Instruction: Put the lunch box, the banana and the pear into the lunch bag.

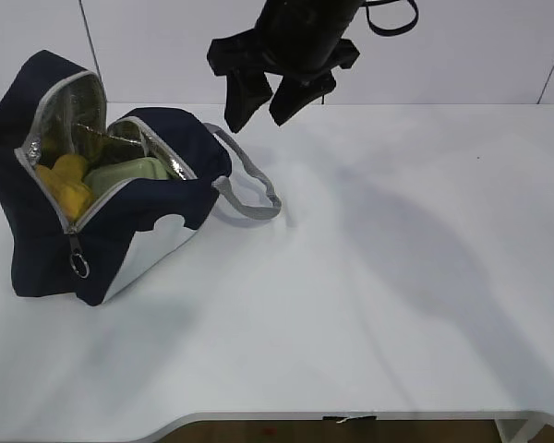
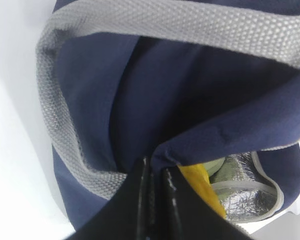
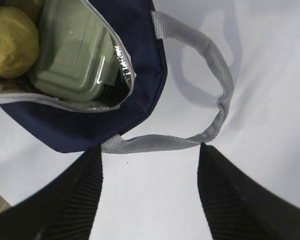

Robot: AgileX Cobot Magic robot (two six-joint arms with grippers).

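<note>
The right end effector [image 1: 263, 97] hangs above the desk [image 1: 397, 277] with its two fingers [image 3: 72, 200] spread wide and nothing between them. Below it, in the right wrist view, a grey handle [image 3: 210, 90] of the bag [image 1: 120, 221] loops across the white desk surface between and just ahead of the fingers, not touched by either. Further ahead and to the left of that end effector lies the bag's open mouth, lined in silver. Inside it sits the box [image 3: 72, 50], its green lid facing up, and right beside the box on its far left is the pear [image 3: 10, 42].

The left end effector [image 2: 155, 172] does not show in the exterior view. In its own wrist view its fingers [image 2: 140, 200] are pressed nearly together at the navy rim of the bag; they seem to pinch the fabric edge there, though the contact is half hidden. Just to the right of them, inside the bag, a yellow piece shows, probably the banana [image 2: 200, 185], with the silver lining and a bit of green beyond it. The other grey handle [image 2: 55, 115] curves round to the left of and above this end effector.

In the exterior view the bag lies at the left of the desk, flap raised, yellow fruit and the green box visible inside.
</note>
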